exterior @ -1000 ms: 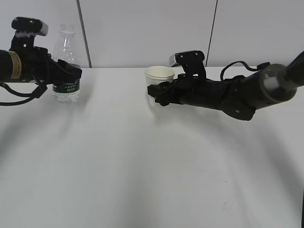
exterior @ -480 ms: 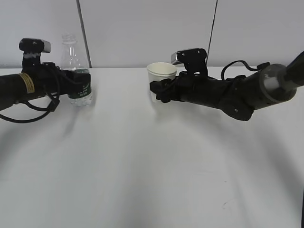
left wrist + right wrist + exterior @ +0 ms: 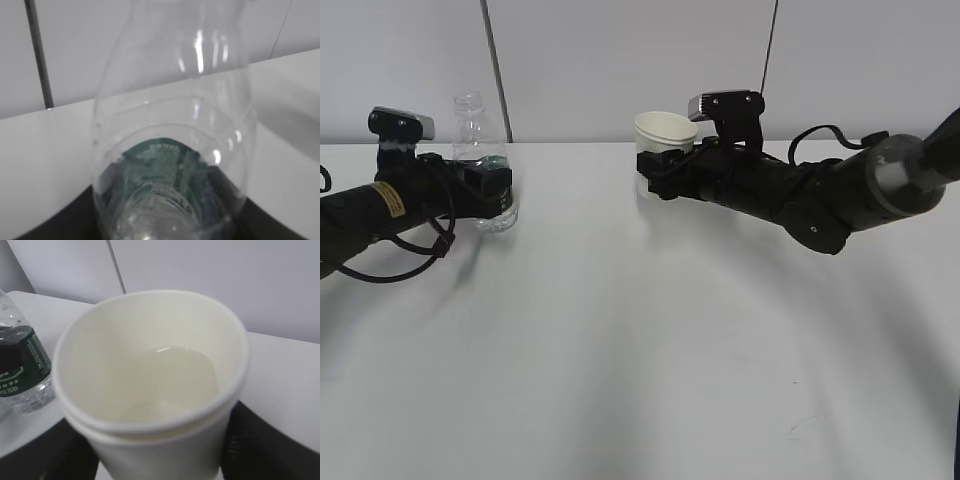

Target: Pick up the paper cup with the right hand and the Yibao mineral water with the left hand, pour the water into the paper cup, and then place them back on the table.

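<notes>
Right wrist view: cream paper cup (image 3: 150, 385) is showing liquid inside
Exterior: both black grippers are clamping, left (image 3: 485, 185) on clear green-labelled bottle (image 3: 485, 165), right (image 3: 655, 175) on cup
Hidden: fingertips

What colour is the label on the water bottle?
Dark green with white print; the bottle shows it best in the right wrist view.

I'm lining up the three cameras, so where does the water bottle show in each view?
Exterior view: the Yibao mineral water stands far left, its lower part inside the left hand.
Left wrist view: it fills the frame's centre.
Right wrist view: at the left edge, behind the paper cup.
Shared landmark: the dark vertical wall seam.
</notes>
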You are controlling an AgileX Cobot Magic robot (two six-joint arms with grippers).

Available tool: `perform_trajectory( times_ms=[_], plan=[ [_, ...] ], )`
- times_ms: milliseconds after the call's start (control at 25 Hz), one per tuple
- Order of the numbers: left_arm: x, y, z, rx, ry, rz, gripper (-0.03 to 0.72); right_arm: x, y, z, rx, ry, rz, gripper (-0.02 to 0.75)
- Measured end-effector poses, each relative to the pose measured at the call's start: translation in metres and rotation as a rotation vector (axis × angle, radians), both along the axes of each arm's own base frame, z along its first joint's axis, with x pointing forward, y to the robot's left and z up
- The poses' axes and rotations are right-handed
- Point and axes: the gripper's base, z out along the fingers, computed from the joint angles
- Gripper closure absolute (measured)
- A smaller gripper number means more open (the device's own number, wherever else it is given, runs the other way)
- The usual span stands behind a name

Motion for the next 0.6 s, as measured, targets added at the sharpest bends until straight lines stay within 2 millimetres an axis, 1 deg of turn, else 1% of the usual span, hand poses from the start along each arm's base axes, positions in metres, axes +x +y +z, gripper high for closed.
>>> perform_trajectory(
  times_ms=[160,320,600],
  plan=[
    [0.001,-0.001,-0.005,-0.024,-0.028,-0.001,0.364,0.001,-0.001,0.002,0.019,-0.011,-0.022,0.243],
    [0.001,0.000,-0.006,-0.026,-0.038,0.001,0.364,0.003,-0.004,0.002,0.026,-0.024,-0.060,0.243],
    [0.002,0.000,-0.006,-0.022,-0.042,0.003,0.364,-0.006,-0.018,-0.012,0.014,-0.018,-0.187,0.244]
  ],
)
